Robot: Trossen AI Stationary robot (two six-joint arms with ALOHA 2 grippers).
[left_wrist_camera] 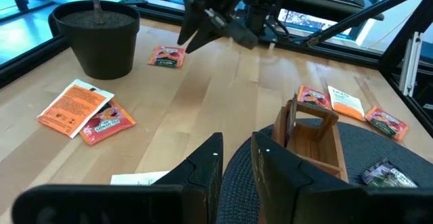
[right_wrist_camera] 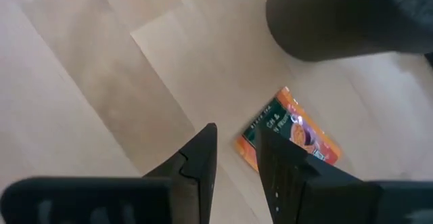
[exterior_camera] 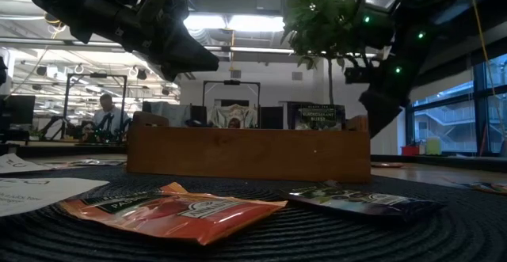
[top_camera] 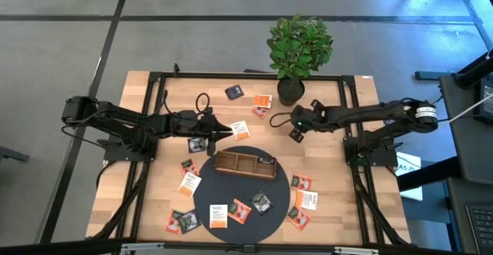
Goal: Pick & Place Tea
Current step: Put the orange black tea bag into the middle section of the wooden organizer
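Observation:
Several tea sachets lie flat around a brown wooden tray (top_camera: 231, 167) that stands on a dark round mat (top_camera: 240, 189). My right gripper (top_camera: 296, 134) (right_wrist_camera: 235, 130) points steeply down, open, over bare wood near the plant pot. An orange sachet (right_wrist_camera: 291, 129) lies just beside one finger, not between them. My left gripper (top_camera: 229, 130) (left_wrist_camera: 237, 139) hangs nearly level above the mat's far-left rim. Its fingers stand a narrow gap apart with nothing between them. The tray's end (left_wrist_camera: 308, 132) is just ahead of it.
A potted plant (top_camera: 291, 85) stands at the far middle, and an orange (top_camera: 263, 101) and a red sachet (top_camera: 259, 113) lie beside it. More sachets lie on the mat's near part (top_camera: 239, 210) and on the wood to its left (top_camera: 189, 183) and right (top_camera: 308, 199).

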